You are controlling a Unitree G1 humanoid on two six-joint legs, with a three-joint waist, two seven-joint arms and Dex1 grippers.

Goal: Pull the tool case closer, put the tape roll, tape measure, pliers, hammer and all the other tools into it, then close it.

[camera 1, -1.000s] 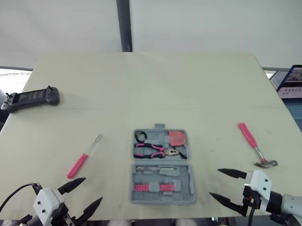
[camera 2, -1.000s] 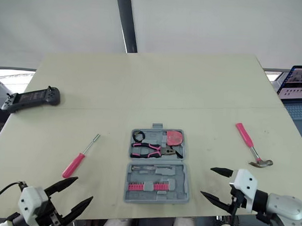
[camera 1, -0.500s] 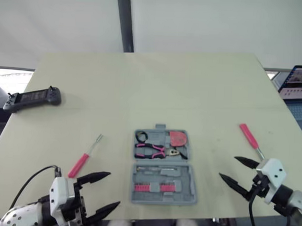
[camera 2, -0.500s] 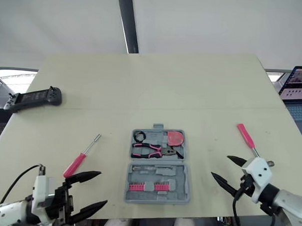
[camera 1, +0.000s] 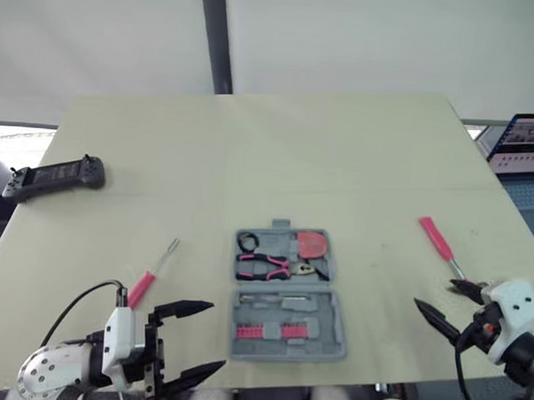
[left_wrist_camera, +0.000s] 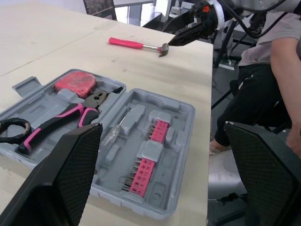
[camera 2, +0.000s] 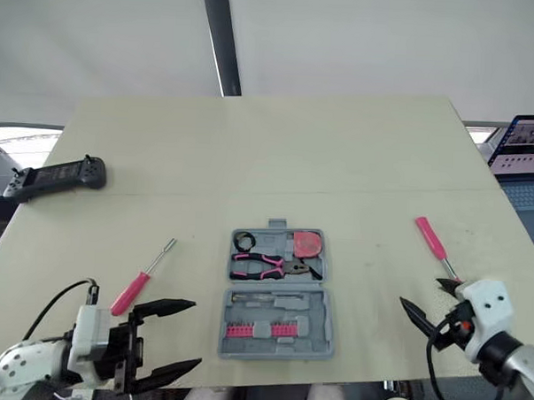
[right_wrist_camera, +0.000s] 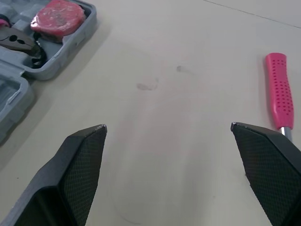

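Looks like the loading step: right gripper [camera 1: 433,292] spread beside hammer [camera 1: 436,237] right of tool case [camera 1: 339,327], left gripper [camera 1: 218,335] spread near screwdriver [camera 2: 132,292] left of it; next we straddle a handle and pinch.

Pale table [camera 1: 340,150], white wall [camera 1: 389,37], dark post [camera 1: 214,38], laptop screen [camera 1: 527,140]

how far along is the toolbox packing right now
Done: the open grey plastic tool case sits near the front edge of the table, holding the black tape roll, pink tape measure and pink-and-black pliers. In hand: nothing; the left gripper and right gripper are both open, the right one by the head of the pink-handled hammer. Left: hammer, pink-handled screwdriver, then closing the case.
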